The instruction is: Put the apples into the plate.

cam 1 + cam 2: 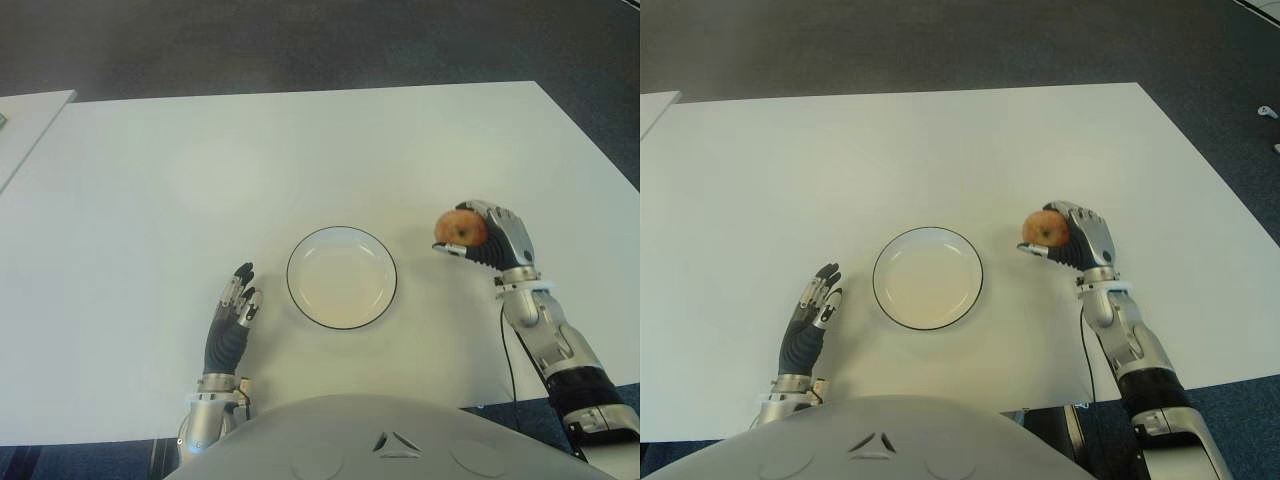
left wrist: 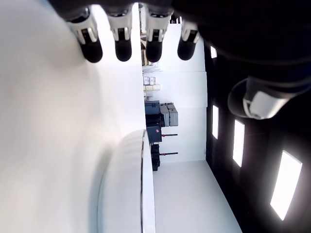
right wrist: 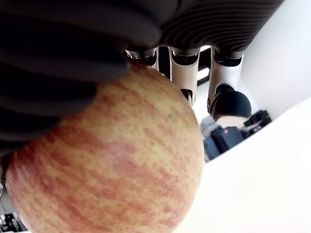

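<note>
1. Left eye view: I had the apple (image 1: 462,228) in my right hand (image 1: 495,240), held near the right edge of the white desk (image 1: 300,150). The fingers (image 1: 510,232) were wrapped over it. I could not tell whether it was clear of the surface or just above it. The plate (image 1: 341,277) sat empty toward the near edge, about midway across, to the left of the apple and slightly nearer me. That gap was what the coming move turned on: I judged the hand had to carry the fruit leftward and a touch toward the near edge. The strip of desk between them was bare, so nothing stood in the way.

2. Right eye view: the same layout. My left hand (image 1: 810,315) showed just left of the plate (image 1: 928,277), fingers straight and holding nothing. The right hand was the one at work. I saw only this one apple; the far half of the desk carried nothing I could make out.

3. Left wrist view: four fingertips (image 2: 123,46) hung straight and loose, side by side, with the plate rim (image 2: 143,194) close by. Nothing was in that palm.

4. Right wrist view: the apple (image 3: 107,170), red-streaked over yellow, filled the palm, fingers (image 3: 187,73) curled round its far side and pressing on it. I judged the grip secure enough to carry.
</note>
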`<state>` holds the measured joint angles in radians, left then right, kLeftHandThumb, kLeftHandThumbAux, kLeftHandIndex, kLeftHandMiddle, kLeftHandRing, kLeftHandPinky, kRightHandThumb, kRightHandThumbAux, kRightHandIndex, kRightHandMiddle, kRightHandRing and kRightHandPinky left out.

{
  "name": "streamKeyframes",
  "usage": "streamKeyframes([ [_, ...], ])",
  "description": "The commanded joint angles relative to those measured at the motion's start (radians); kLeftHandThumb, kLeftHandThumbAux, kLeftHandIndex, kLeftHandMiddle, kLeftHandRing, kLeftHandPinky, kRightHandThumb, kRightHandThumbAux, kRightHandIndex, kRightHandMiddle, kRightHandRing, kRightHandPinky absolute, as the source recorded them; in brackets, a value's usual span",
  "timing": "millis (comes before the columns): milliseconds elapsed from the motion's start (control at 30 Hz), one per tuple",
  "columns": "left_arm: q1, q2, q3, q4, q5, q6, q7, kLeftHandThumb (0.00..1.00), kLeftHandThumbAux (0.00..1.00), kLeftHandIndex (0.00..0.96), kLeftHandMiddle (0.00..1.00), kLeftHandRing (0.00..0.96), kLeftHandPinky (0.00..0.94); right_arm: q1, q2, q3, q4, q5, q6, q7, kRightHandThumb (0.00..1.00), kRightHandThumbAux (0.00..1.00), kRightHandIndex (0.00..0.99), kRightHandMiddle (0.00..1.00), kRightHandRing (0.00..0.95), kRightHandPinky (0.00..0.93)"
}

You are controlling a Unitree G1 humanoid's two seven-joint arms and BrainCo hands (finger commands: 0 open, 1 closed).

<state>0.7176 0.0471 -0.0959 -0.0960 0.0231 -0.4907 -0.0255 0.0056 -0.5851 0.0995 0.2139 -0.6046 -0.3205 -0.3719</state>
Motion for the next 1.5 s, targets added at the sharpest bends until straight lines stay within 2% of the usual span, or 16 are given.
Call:
streamKeyframes([
  [33,-0.011,-0.006,-0.006,0.017,0.015,0.008,0.001,0.070,0.392,0.000,0.000,0.000,0.013,-0.047,-0.003,-0.026,-0.131,-0.017,0.035,0.052,1.000,0.632,0.888,0.908,0.901,0.883],
  [333,-0.022,-0.015,-0.003,0.028,0.026,0.007,0.007,0.070,0.384,0.000,0.000,0.000,0.013,-0.062,0.044,-0.018,-0.292,-0.031,0.063,0.122,1.000,0.618,0.886,0.904,0.900,0.883],
  [500,-0.043,-0.025,-0.006,0.047,0.031,0.005,0.010,0.068,0.382,0.000,0.000,0.000,0.011,-0.091,0.127,0.082,-0.356,-0.085,0.060,0.156,1.000,0.613,0.886,0.901,0.896,0.882],
  [800,-0.066,-0.045,-0.006,0.079,0.052,-0.010,0.029,0.068,0.379,0.000,0.000,0.000,0.024,-0.116,0.202,0.214,-0.321,-0.203,0.030,0.159,1.000,0.608,0.869,0.892,0.885,0.871],
  [967,-0.068,-0.048,-0.012,0.088,0.058,-0.023,0.029,0.067,0.378,0.000,0.000,0.000,0.031,-0.121,0.224,0.286,-0.295,-0.219,-0.012,0.181,1.000,0.614,0.856,0.884,0.878,0.873],
  [1167,-0.065,-0.060,-0.020,0.088,0.061,-0.022,0.031,0.067,0.382,0.000,0.000,0.000,0.041,-0.141,0.239,0.329,-0.275,-0.221,-0.035,0.215,1.000,0.618,0.844,0.878,0.875,0.871],
  [1267,-0.063,-0.070,-0.022,0.086,0.058,-0.021,0.033,0.067,0.385,0.000,0.000,0.000,0.041,-0.147,0.255,0.350,-0.278,-0.228,-0.023,0.240,1.000,0.620,0.841,0.876,0.873,0.870],
  [1500,-0.053,-0.092,-0.031,0.068,0.061,0.016,0.043,0.061,0.401,0.000,0.000,0.000,0.045,-0.145,0.258,0.364,-0.270,-0.216,-0.030,0.271,1.000,0.623,0.838,0.872,0.869,0.868],
])
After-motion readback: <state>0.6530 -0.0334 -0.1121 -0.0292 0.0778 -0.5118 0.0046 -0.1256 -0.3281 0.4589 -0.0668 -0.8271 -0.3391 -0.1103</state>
